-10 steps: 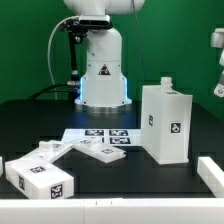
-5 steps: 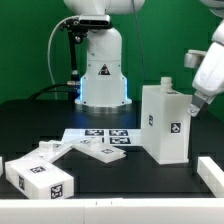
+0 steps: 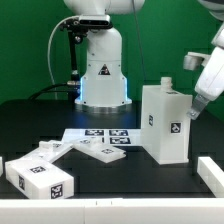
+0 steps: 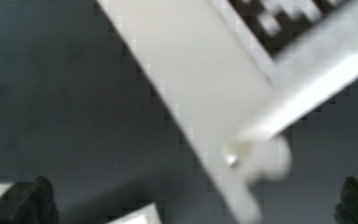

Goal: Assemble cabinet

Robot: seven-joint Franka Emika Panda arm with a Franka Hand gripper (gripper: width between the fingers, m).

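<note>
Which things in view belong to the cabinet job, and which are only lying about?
Belong to the job: upright cabinet box; flat tagged panel; low box piece; gripper, open, beside the upright box.
Only lying about: marker board; black table.

The cabinet box [image 3: 165, 122] is white with a black-and-white square tag. Loose panels [image 3: 40, 178] are white, tagged likewise. The marker board [image 3: 100, 136] is white with black tags; the table [image 3: 30, 125] black, backdrop [image 3: 25, 50] green.
</note>
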